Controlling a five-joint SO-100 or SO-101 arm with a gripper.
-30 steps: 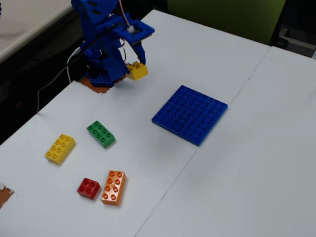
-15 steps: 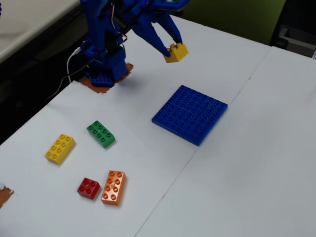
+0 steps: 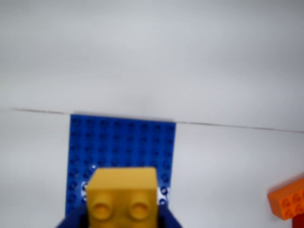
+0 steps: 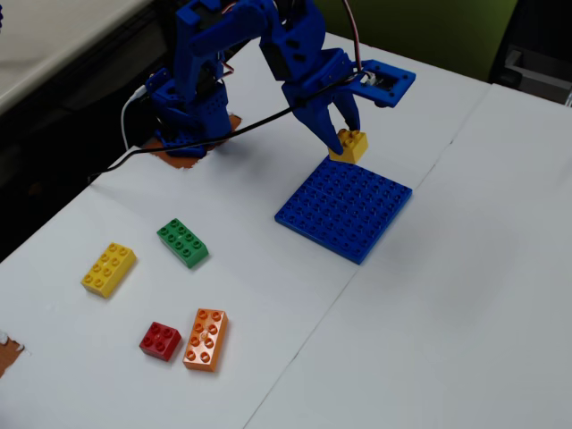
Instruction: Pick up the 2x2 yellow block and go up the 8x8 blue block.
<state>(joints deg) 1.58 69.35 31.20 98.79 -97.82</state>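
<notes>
Now over the 8x8 blue block (image 4: 344,207), tool (image 4: 345,141) clamped on 2x2 yellow block (image 4: 349,145), studs upward.

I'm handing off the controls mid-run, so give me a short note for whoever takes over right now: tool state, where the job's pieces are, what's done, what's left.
Tool: shut on the 2x2 yellow block, held in the air.
Yellow block: in the fixed view it hangs at the far corner of the 8x8 blue block; in the wrist view it sits over the plate's near part. Whether it touches the studs cannot be told.
Blue block: flat on the white table.
Done: pick-up and carry to the plate.
Left: lower the block onto the plate, release, withdraw.
</notes>
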